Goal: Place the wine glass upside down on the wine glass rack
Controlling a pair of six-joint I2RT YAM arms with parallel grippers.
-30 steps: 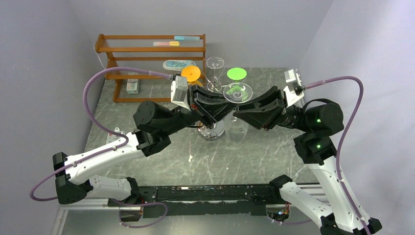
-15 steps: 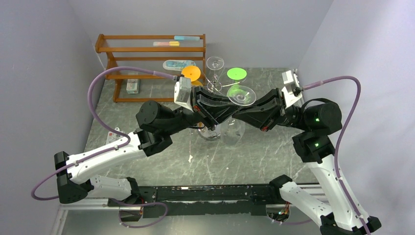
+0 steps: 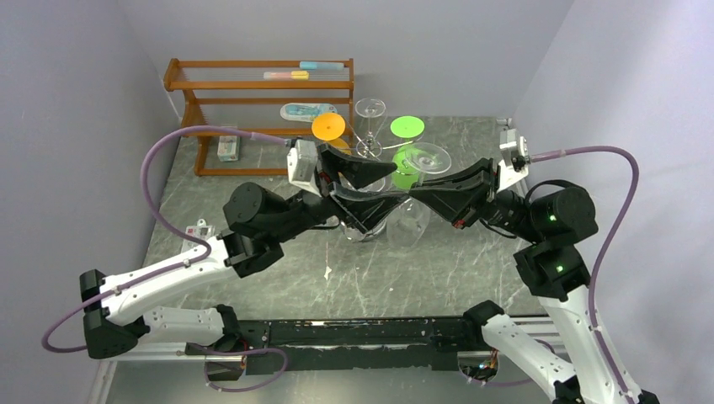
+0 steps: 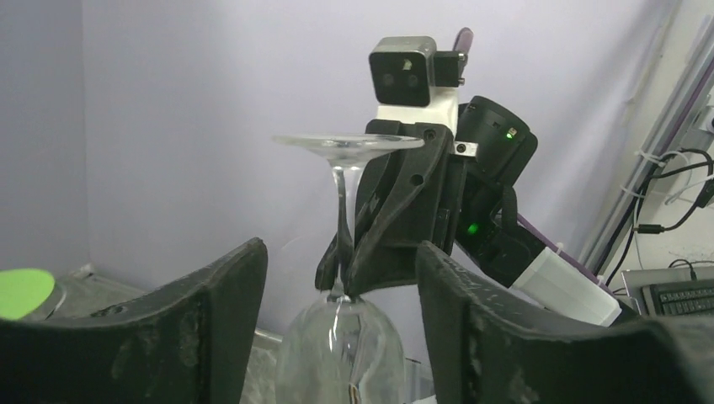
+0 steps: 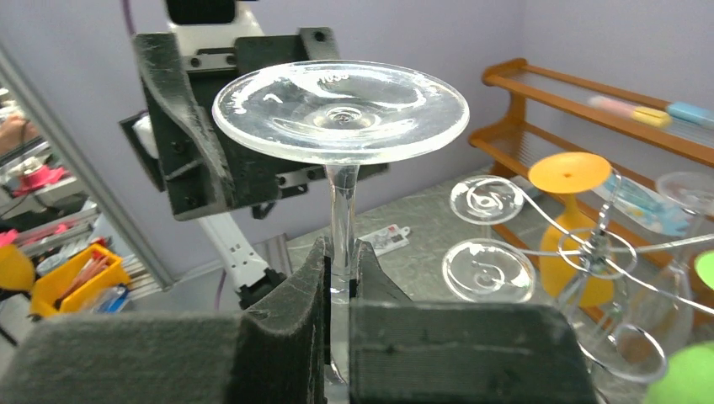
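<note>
Glass, thin at the stem, is being carried by one grip only. Top view: right gripper (image 3: 412,195) is pinching the wine glass (image 3: 428,156), foot up, just before the wine glass rack (image 3: 367,144). A slip or swing on that slender stem could be knocking it against the hung glasses (image 3: 370,109). Left gripper (image 3: 375,192) is standing spread around the bowl. Left wrist view: bowl is hanging between the wide fingers (image 4: 210,328), touching neither. Right wrist view: pads (image 5: 282,337) are pressing the stem just above the bowl.

The wine glass (image 3: 427,157) is inverted just right of the wine glass rack (image 5: 599,244).
</note>
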